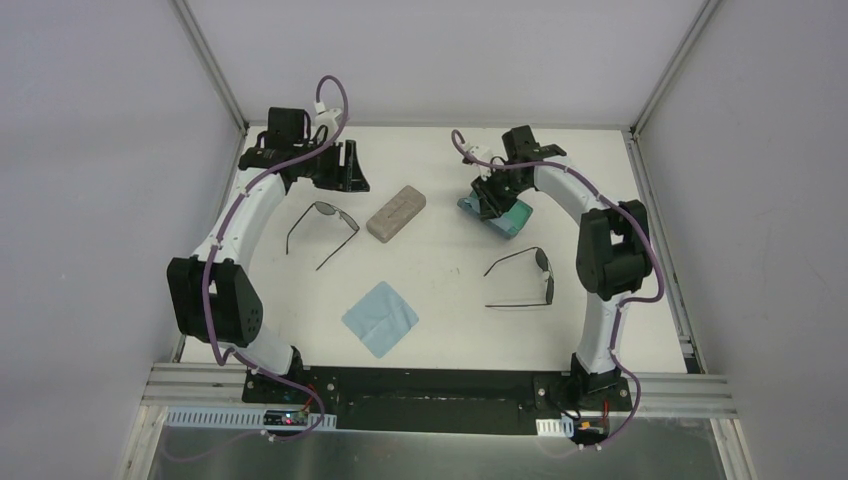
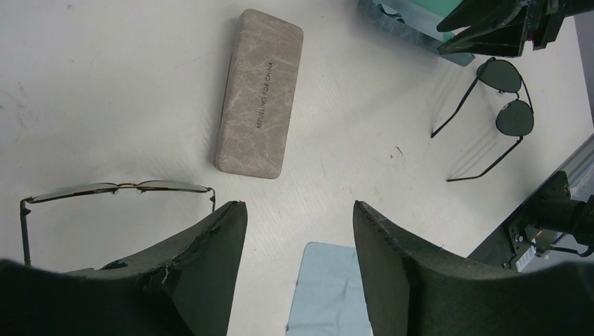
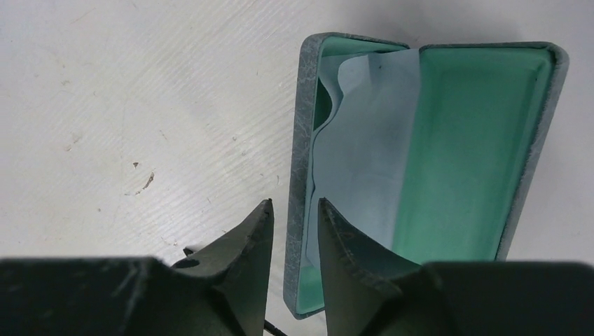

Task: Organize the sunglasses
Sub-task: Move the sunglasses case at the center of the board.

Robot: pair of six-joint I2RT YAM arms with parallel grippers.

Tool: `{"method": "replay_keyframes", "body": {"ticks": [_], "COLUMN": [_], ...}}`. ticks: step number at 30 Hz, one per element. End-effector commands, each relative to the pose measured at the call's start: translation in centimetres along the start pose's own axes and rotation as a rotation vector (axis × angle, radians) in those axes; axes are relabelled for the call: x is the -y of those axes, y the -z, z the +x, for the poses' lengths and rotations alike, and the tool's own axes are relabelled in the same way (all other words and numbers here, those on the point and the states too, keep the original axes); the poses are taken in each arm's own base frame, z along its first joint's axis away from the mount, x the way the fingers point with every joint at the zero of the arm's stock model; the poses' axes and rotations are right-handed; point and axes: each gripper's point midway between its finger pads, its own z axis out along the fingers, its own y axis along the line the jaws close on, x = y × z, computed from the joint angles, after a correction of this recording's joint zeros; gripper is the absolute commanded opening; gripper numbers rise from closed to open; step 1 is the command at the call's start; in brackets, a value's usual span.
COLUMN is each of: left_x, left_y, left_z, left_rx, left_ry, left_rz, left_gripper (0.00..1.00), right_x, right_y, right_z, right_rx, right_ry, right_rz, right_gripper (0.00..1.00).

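Task barely begun, neither pair cased. One sunglasses pair (image 1: pixel 326 209) lies unfolded on surface (image 1: pixel 450 300) left of centre by closed beige case (image 1: pixel 396 213); other pair (image 1: pixel 543 263) right, below open blue case (image 3: pixel 300 119) holding cloth (image 3: pixel 364 140). Left hand (image 2: pixel 298 217) open, empty; right hand (image 3: pixel 295 210) slightly parted astride case wall.

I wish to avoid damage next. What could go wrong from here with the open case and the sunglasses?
1. The right gripper straddles one long wall of the open case; a sideways move could drag or tip it.
2. A cloth lies inside the case, so sunglasses may sit high on it.
3. The left sunglasses and the right sunglasses lie with arms unfolded; these thin arms might snag or bend.
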Motion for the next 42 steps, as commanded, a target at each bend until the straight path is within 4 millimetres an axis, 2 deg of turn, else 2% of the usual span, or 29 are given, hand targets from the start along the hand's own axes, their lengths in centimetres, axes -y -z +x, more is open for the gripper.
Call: {"method": "replay_keyframes", "body": {"ticks": [1, 10, 19, 28, 33, 38, 42], "left_x": [0.6, 0.4, 0.3, 0.1, -0.3, -0.8, -1.1], "left_y": [1.5, 1.6, 1.5, 1.4, 1.5, 1.9, 2.1], "left_z": [-1.6, -1.4, -1.3, -0.9, -0.8, -0.7, -0.5], "left_rx": [0.068, 0.067, 0.065, 0.059, 0.06, 0.063, 0.064], "left_ry": [-0.03, -0.026, -0.024, -0.019, -0.018, -0.011, -0.004], "left_rz": [-0.002, -0.005, -0.004, -0.007, -0.024, -0.038, -0.046], "left_gripper": [0.59, 0.59, 0.59, 0.59, 0.59, 0.59, 0.59], "right_x": [-0.7, -0.8, -2.6, -4.0, -6.1, -9.1, -10.3], "right_y": [-0.1, -0.7, -1.6, -3.7, -4.4, -5.0, -5.3], "right_z": [0.0, 0.7, 0.6, 0.8, 1.4, 2.6, 2.7], "right_rx": [0.01, -0.005, -0.038, -0.105, -0.153, -0.189, -0.188], "right_ry": [-0.008, -0.007, 0.094, 0.242, 0.372, 0.556, 0.693], "right_rz": [-0.035, -0.035, -0.028, 0.023, -0.013, -0.057, -0.059], "right_gripper": [0.32, 0.29, 0.12, 0.07, 0.0, 0.0, 0.0]}}
